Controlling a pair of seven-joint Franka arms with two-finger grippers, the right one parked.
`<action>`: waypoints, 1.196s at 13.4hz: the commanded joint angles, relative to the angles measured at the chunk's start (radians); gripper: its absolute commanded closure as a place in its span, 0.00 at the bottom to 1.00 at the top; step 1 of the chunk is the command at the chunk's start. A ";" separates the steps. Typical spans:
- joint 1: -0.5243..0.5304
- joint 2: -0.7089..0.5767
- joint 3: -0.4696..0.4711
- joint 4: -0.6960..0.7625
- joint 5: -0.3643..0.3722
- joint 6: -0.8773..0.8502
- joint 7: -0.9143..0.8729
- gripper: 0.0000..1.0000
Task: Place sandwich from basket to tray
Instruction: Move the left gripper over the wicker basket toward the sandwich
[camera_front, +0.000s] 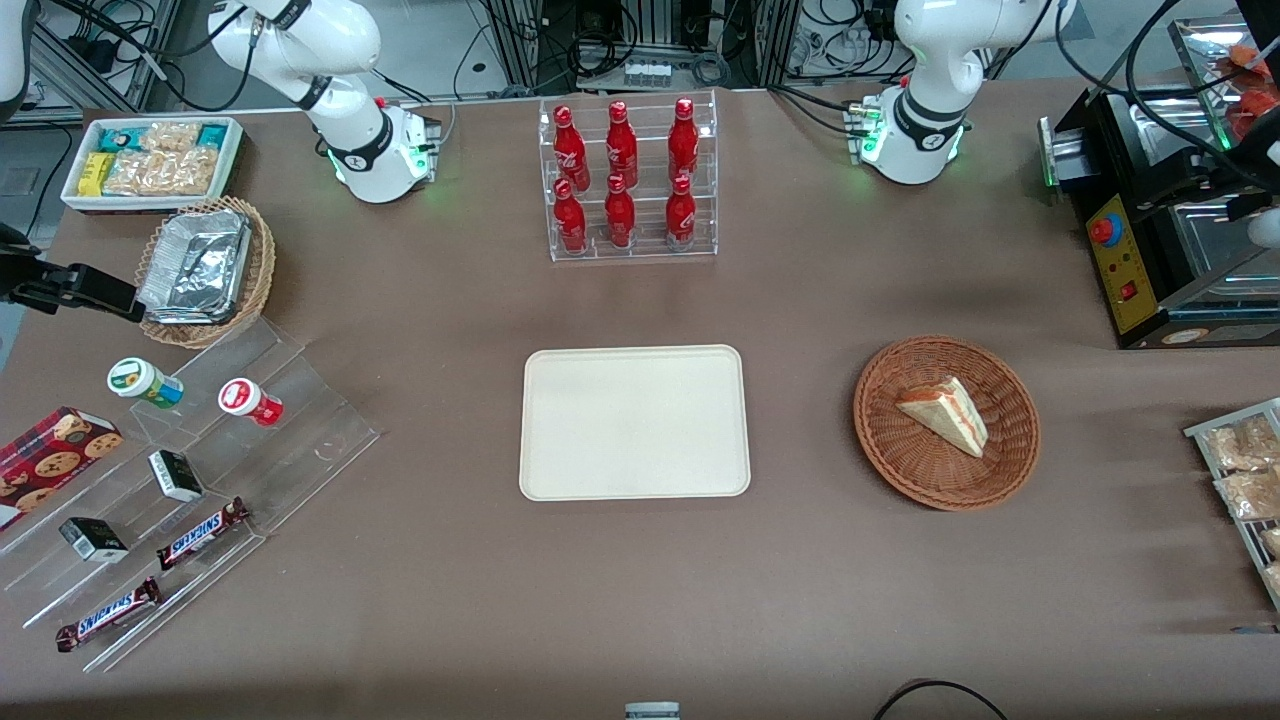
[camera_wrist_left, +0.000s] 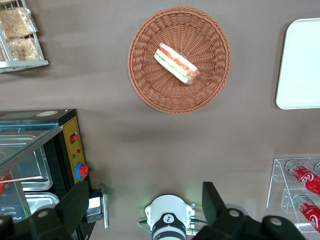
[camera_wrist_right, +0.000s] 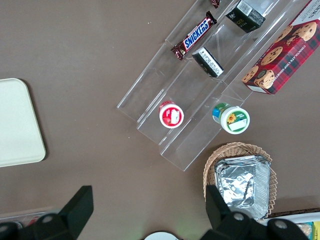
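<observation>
Clock directions are read on the front view with the tray as the dial's centre.

The brown counter (camera_front: 800, 300) carries everything. At 2 o'clock, at the working arm's end, stands a black cabinet (camera_front: 1150, 240) with a glass door, a yellow panel and a red knob. At 8 o'clock, toward the parked arm's end, a clear stepped stand (camera_front: 300, 400) holds two chocolate bars, small dark boxes and two lidded cups. At 12 o'clock a clear rack (camera_front: 632, 180) holds six red bottles, upright in two rows.

The tray (camera_front: 634, 421) lies flat and bare at the centre of the counter. The basket (camera_front: 900, 460) sits at 3 o'clock from it, well apart, and nearer the front camera than the black cabinet.

The jaws hang high over the counter, near the black cabinet, with the basket in plain sight below them. Their two dark fingers (camera_wrist_left: 82, 200) stand wide apart and hold nothing.

The sandwich (camera_front: 945, 415) lies on the basket's floor at about its middle. Its length runs from 10 to 4 o'clock. The wrist view shows its striped red and green cut edge.
</observation>
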 joint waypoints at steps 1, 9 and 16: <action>-0.010 -0.009 -0.006 -0.014 -0.004 0.022 0.012 0.00; -0.007 0.163 -0.001 -0.118 0.045 0.281 -0.170 0.00; -0.019 0.137 -0.006 -0.500 0.025 0.723 -0.721 0.00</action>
